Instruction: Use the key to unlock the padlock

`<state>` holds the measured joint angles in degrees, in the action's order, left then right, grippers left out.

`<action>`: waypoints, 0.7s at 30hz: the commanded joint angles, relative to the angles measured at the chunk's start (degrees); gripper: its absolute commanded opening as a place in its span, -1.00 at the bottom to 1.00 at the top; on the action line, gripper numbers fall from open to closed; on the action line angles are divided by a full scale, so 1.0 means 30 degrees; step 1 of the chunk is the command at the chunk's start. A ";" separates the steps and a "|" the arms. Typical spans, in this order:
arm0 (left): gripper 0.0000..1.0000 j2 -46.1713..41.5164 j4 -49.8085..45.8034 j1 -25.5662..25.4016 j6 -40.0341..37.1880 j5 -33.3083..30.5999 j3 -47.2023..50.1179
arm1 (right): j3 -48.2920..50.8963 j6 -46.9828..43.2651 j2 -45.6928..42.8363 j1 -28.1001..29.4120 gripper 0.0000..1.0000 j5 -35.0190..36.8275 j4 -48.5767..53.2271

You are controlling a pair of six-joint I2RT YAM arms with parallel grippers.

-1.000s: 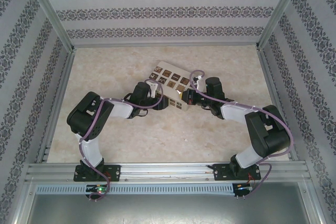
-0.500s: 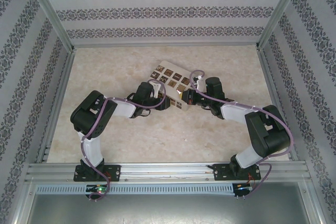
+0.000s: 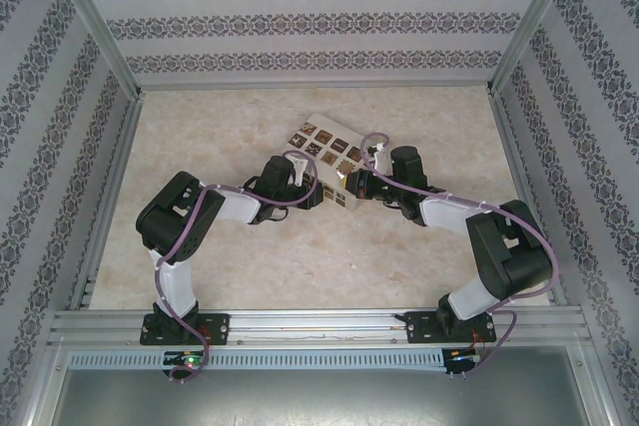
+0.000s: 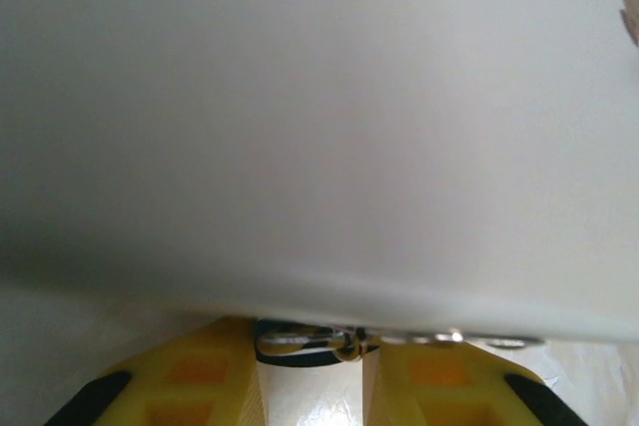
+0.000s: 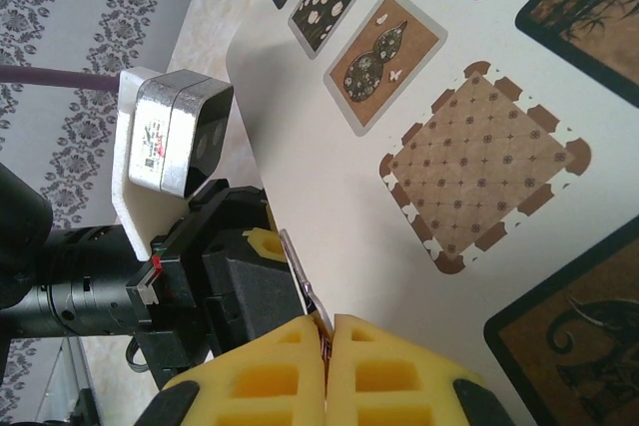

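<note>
Nearest me the two arms rise from the front rail, the left arm (image 3: 178,231) and the right arm (image 3: 499,246) both bent inward over the marbled table (image 3: 300,266). Their wrists nearly meet at the near edge of the cream box (image 3: 321,142) with its brown picture tiles, which lies flat and turned at an angle.

The right gripper (image 5: 327,331) has its yellow fingers pressed tight together, pinching the key (image 5: 303,281). The key shows as a thin sliver of metal running from the fingertips along the box's edge toward the other hand.

The left gripper (image 4: 312,356) faces it from the other side, hard up against the box wall. Its yellow fingers (image 4: 190,381) stand a little apart. In the gap, right under the box's lower edge, sits a small loop of silver wire with a dark curve beside it, which I take for the padlock (image 4: 318,340). I cannot tell whether the fingers press on it or only flank it.

Beyond the box the table runs bare to the patterned back wall (image 3: 319,22)
</note>
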<state>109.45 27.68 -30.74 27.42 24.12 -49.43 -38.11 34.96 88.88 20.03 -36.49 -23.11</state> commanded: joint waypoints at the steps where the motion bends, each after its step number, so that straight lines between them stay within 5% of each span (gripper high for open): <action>1: -0.53 -0.0633 0.0562 -0.0333 0.0000 -0.0345 -0.0311 | -0.0100 0.0094 -0.0521 0.0120 -1.00 -0.0171 0.1230; 21: -0.60 -0.3618 -0.3565 -0.0593 0.4188 0.1555 -0.0368 | 0.3859 -0.3272 -0.7710 0.1793 -1.00 0.3341 0.2050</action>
<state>101.36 19.88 -31.88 37.67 25.93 -48.66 -28.67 29.69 68.18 23.97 -30.22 -17.87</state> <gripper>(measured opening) 0.212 0.047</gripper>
